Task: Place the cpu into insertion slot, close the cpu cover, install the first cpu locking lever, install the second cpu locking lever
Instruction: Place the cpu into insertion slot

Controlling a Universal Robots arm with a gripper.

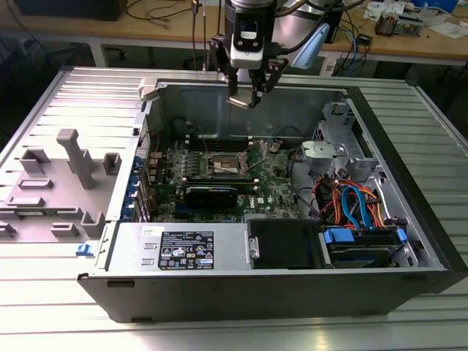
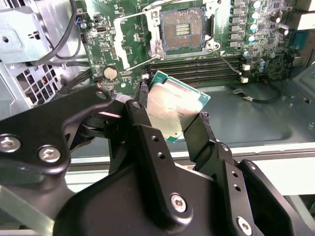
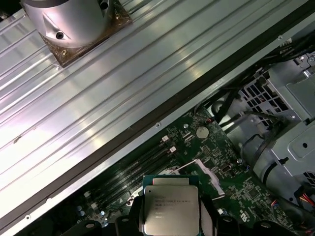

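The black 2-finger gripper (image 1: pixel 245 101) is clenched on the cpu (image 1: pixel 239 102), a small flat square chip with a silvery-grey top. In the second wrist view its fingers (image 2: pixel 145 125) pinch 2 edges of the chip. It hangs high over the far wall of the big open grey and black computer case (image 1: pixel 292 292), with open air all around it.

The square insertion slot (image 1: pixel 223 167), with a dark middle and a shiny rim, lies uncovered lower down and nearer, in the middle of the green board (image 1: pixel 278 183). Orange and blue wires (image 1: pixel 351 201) crowd the exterior view's right.

The case lies on a ribbed silvery metal table (image 1: pixel 219 333). A long wooden bench (image 1: pixel 146 29) stands far behind.
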